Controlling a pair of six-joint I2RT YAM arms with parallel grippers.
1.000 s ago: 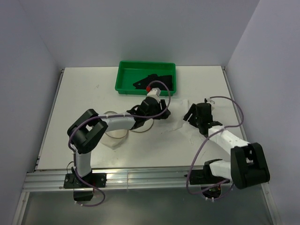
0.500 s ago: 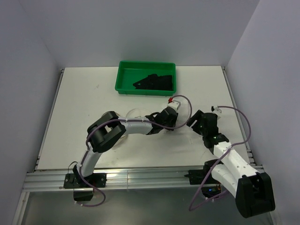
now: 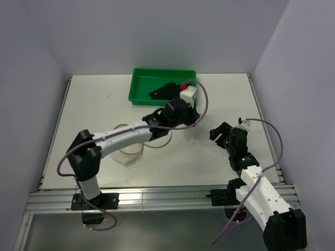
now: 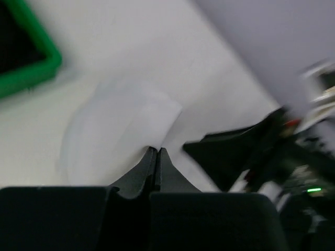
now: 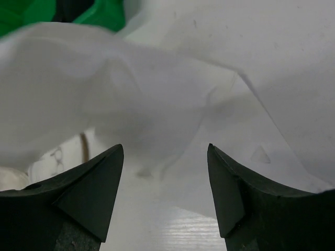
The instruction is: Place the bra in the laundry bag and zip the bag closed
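Observation:
The black bra (image 3: 171,91) lies in the green tray (image 3: 137,89) at the back of the table. The laundry bag (image 4: 120,128) is limp white mesh spread between the arms, and separate round things rest on the table by the left arm. My left gripper (image 4: 156,150) is shut, with a raised fold of the mesh drawn to its tips, just in front of the tray (image 3: 184,116). My right gripper (image 5: 165,146) stands open a little above the table, facing a lifted fold of the bag (image 5: 131,89), with nothing between its fingers (image 3: 219,130).
A corner of the green tray (image 5: 102,13) shows at the top left of the right wrist view. In the left wrist view the right gripper (image 4: 235,154) is close on the right. Grey walls stand at the back and on both sides of the table.
My left gripper has gone from open to shut and has risen and edged back toward the tray. The right arm has shifted slightly and its gripper stays open.

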